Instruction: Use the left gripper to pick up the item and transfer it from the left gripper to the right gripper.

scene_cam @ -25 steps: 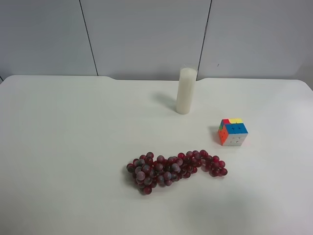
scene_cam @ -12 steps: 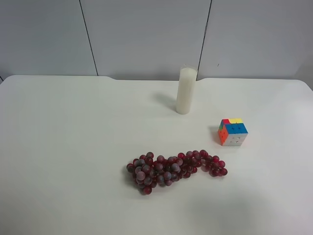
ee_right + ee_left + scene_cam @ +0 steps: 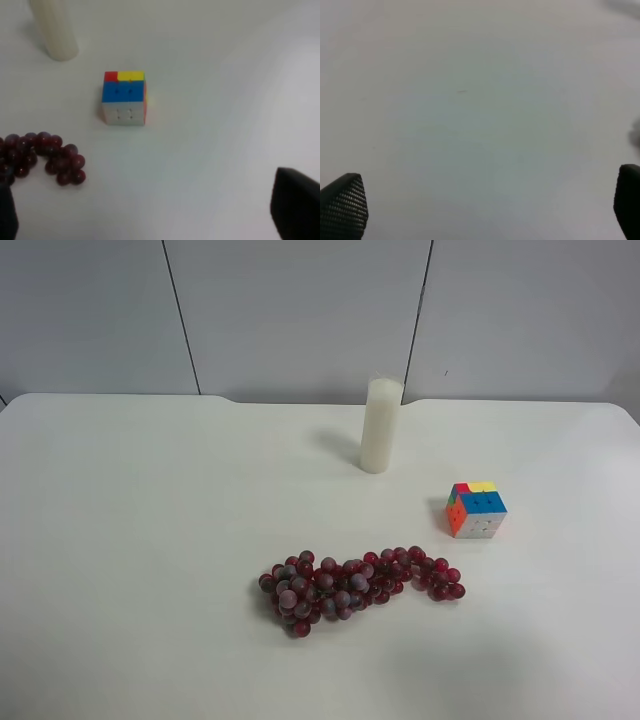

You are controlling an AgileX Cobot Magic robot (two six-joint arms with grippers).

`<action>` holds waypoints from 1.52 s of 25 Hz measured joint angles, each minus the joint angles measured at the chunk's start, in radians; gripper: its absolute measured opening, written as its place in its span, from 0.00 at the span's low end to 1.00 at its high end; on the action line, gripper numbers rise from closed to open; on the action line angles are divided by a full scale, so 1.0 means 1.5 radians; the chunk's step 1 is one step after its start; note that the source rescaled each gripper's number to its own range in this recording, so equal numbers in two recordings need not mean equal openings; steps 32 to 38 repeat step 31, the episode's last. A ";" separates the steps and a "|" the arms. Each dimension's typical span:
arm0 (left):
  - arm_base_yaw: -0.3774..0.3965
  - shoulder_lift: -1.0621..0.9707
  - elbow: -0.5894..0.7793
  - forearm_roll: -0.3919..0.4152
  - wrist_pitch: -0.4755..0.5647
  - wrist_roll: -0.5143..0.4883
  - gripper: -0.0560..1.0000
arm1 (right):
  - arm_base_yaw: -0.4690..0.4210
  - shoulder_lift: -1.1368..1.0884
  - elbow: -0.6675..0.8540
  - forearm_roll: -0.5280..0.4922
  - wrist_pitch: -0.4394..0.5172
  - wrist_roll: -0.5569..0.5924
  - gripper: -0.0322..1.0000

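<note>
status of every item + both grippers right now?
candle: upright on the table, untouched
cube: resting flat, scrambled, untouched
grapes: lying on the table, not yet picked
left gripper: open, empty, over bare table
right gripper: open, empty, cube and grapes ahead

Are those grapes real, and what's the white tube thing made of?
The grapes look like plastic or rubber fakes: even round beads with a dull, frosty skin, though I can't be sure. The white cylinder looks like wax, maybe a candle: smooth, matte, creamy.
</note>
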 joint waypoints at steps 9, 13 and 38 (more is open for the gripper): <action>0.117 0.000 0.000 0.000 0.000 0.000 1.00 | -0.031 0.000 0.000 -0.001 0.000 0.000 1.00; 0.131 0.000 0.000 0.000 0.000 0.000 1.00 | -0.031 0.000 0.000 -0.001 0.000 0.000 1.00; 0.131 0.000 0.000 0.000 0.000 0.000 1.00 | -0.031 0.000 0.000 -0.001 0.000 0.000 1.00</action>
